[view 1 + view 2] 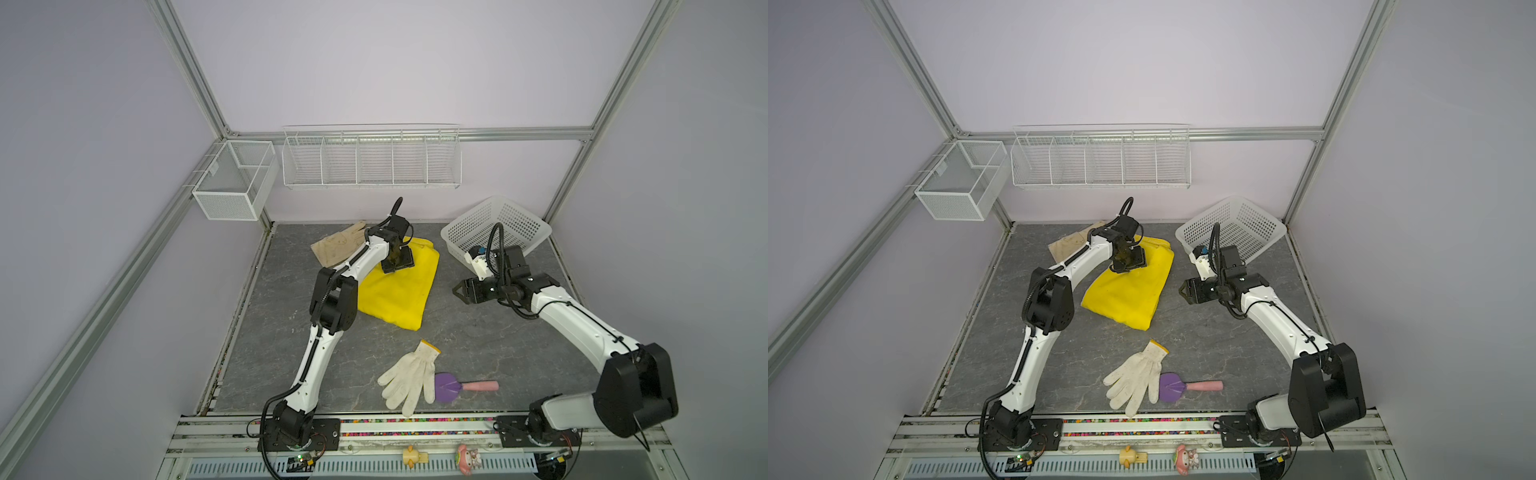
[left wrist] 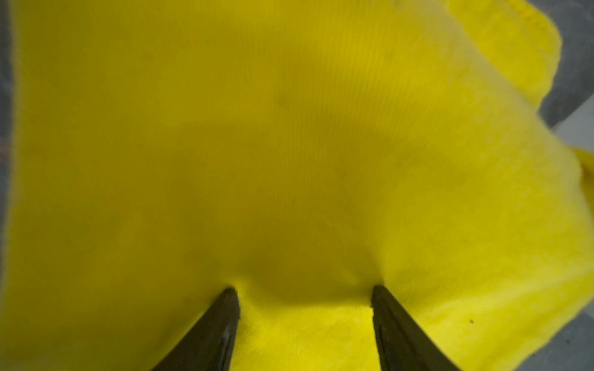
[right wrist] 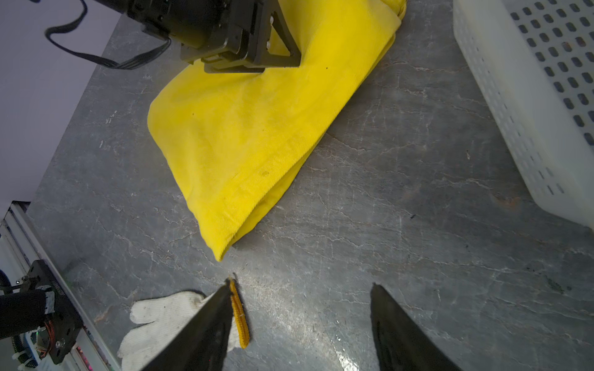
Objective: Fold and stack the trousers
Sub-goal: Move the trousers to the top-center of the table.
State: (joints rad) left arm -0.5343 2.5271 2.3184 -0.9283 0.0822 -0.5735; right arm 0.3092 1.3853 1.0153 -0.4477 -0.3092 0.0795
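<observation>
Nearest to you on the grey table (image 1: pixel 478 340), a white knit glove (image 1: pixel 409 380) lies flat with its yellow cuff pointing away from you. A purple scoop with a pink handle (image 1: pixel 449 386) sits just beside its fingers.

Past them, near the middle of the table, you find the trousers (image 1: pixel 399 291). They are folded into a compact yellow bundle, with the folded layers showing along the near edge in the right wrist view (image 3: pixel 257 128).

To their right, the right end effector (image 1: pixel 459 291) hangs above bare table, apart from the cloth. Its fingers stand wide and nothing is between them, as the right wrist view confirms (image 3: pixel 302 286).

The left end effector (image 1: pixel 398 264) is down on the far part of the trousers. In its wrist view (image 2: pixel 302 290) you see both fingertips (image 2: pixel 229 297) spread and pressed into the yellow cloth, not pinched together.

Further back on the left, a beige glove (image 1: pixel 336 247) lies partly hidden behind the left arm. At the far right corner a white perforated basket (image 1: pixel 478 228) sits tilted.

On the back wall hangs a wire rack (image 1: pixel 370 166), and on the left wall a mesh box (image 1: pixel 232 183).
</observation>
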